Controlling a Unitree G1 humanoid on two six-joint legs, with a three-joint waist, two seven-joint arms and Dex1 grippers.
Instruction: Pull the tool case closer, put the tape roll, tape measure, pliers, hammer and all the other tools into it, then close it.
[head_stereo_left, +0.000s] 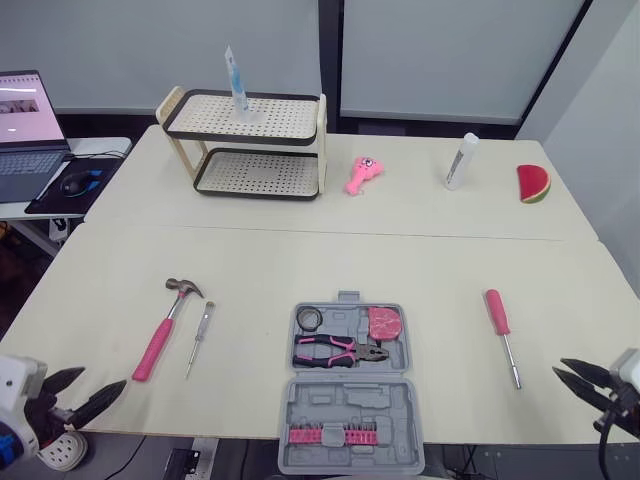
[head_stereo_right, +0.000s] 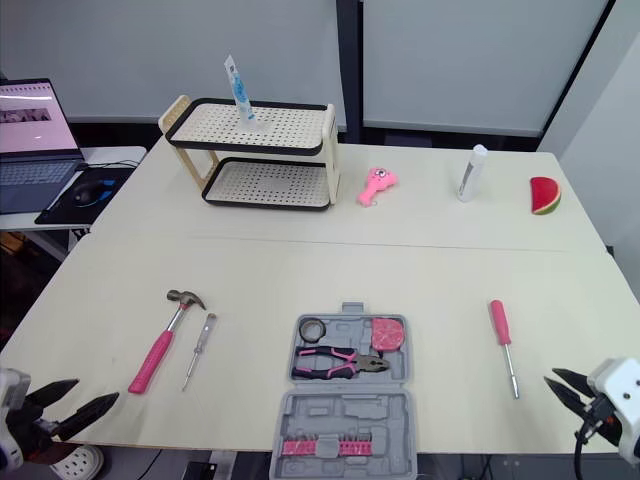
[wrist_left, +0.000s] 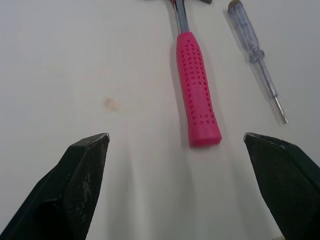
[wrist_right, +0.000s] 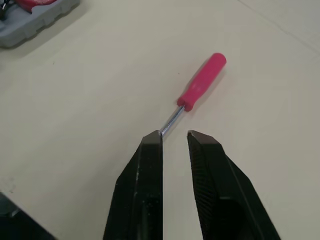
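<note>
Left gripper (head_stereo_left: 104, 378) at the near left edge of the beige tabletop (head_stereo_left: 300, 260): jaws spread wide, empty. Just ahead of it lies the pink-handled steel hammer (head_stereo_left: 160, 338), with the clear-handled tester screwdriver (head_stereo_left: 200, 335) beside it. At near centre is the grey plastic tool case (head_stereo_left: 350, 405), lying open. It holds the black tape roll (head_stereo_left: 308, 319), the pink-gripped pliers (head_stereo_left: 340, 351) and the pink tape measure (head_stereo_left: 384, 322). The pink-handled screwdriver (head_stereo_left: 497, 312) lies to the right. Right gripper (wrist_right: 175, 135) is near its shaft tip: jaws a narrow gap apart, empty.

I see a wide cream table (head_stereo_left: 300, 255), grey wall panels (head_stereo_left: 450, 50) far ahead of my left gripper (head_stereo_left: 104, 378), and a small white desk (head_stereo_left: 100, 146) further left.
</note>
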